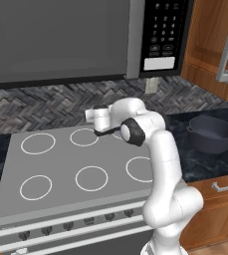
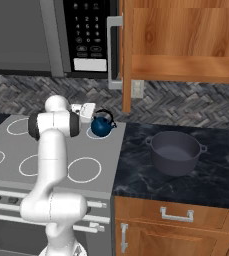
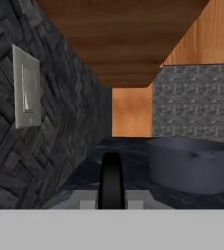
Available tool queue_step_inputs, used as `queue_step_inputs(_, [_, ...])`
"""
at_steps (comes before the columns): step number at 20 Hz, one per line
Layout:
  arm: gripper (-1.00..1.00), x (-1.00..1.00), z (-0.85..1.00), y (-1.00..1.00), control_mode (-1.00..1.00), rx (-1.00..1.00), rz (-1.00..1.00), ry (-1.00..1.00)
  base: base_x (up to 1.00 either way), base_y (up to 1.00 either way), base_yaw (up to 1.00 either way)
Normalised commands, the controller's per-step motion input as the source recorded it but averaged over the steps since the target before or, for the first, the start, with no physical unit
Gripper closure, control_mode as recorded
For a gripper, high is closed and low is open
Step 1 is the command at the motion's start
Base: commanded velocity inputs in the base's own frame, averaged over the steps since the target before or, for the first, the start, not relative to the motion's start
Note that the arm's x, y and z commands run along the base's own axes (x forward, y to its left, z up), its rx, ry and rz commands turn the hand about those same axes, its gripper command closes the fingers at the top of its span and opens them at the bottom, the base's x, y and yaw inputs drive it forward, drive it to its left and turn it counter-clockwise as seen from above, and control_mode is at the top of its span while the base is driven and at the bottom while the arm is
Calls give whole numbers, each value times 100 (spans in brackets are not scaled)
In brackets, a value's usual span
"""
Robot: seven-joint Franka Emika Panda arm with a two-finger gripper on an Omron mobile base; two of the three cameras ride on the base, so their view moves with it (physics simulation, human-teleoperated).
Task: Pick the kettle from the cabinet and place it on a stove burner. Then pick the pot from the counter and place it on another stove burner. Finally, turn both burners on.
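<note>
- Black marble-look counter point(image 2: 206, 185) with pale veins runs to the right of a flat grey cooktop point(image 1: 60, 164) marked with thin white rings, with a dark herringbone backsplash point(image 1: 46, 107) behind both.
- Right base view: the small round dark-blue kettle point(image 2: 102, 125) with a black arched handle sits on the cooktop's small back-right ring point(image 2: 92, 134), at the tip of the white arm's two-finger gripper point(image 2: 93, 114). From the left base view the arm hides the kettle.
- Hand view: the kettle's black handle point(image 3: 112, 178) stands upright between the finger bases; whether the fingers clamp it, I cannot tell.
- Wide dark-grey pot point(image 2: 175, 151) with two loop handles rests on the counter, well apart from the kettle.
- Warm brown wooden cabinet point(image 2: 186, 40) hangs open above the pot, its door point(image 2: 126, 55) edge-on with a silver bar handle point(image 2: 111, 50).
- A pale wall switch plate point(image 3: 25, 88) is seen up close from the hand.
</note>
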Motion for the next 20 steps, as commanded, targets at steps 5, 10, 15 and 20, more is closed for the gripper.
queue_step_inputs(5, [100, 37, -36, 0, -100, 0, 0, -5, 0, 0, 0])
queue_step_inputs(10, [100, 42, -40, 0, -100, 0, 0, -4, 0, 0, 0])
queue_step_inputs(15, [100, 34, -50, 0, -100, 0, 0, -2, 0, 0, 0])
queue_step_inputs(20, [100, 17, -55, 2, -100, 0, 0, 0, 0, 0, 0])
